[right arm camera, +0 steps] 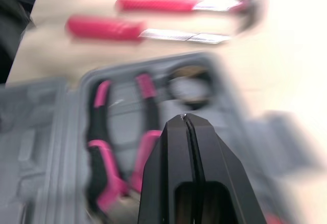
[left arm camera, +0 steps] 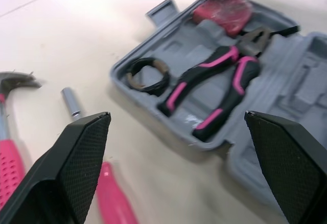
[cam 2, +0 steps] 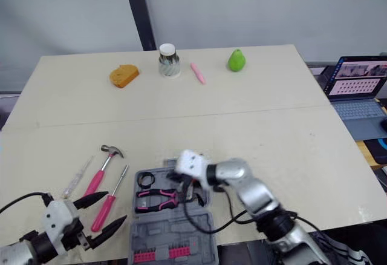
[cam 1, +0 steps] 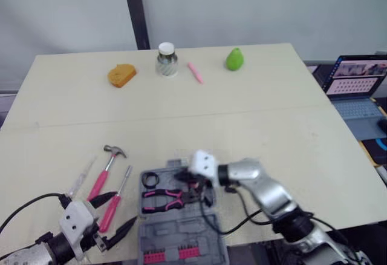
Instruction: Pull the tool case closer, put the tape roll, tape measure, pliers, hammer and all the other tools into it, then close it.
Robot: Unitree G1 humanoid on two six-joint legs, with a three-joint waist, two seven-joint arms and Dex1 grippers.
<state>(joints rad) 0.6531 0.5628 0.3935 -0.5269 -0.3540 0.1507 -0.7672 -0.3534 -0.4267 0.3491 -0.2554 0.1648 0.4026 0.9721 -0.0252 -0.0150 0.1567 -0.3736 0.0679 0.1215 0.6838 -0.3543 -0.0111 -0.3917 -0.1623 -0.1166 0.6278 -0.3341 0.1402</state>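
At the near edge of the bench (cam 1: 272, 95), the left end effector (cam 1: 124, 209) is wide open and empty, the open tool case (cam 1: 181, 241) holds the pliers (cam 1: 162, 199), tape roll (cam 1: 150, 179) and tape measure (left arm camera: 225, 10) under the shut, empty right end effector (right arm camera: 185, 121), and the hammer (cam 1: 107, 165) and screwdriver (cam 1: 115, 201) lie outside, left.
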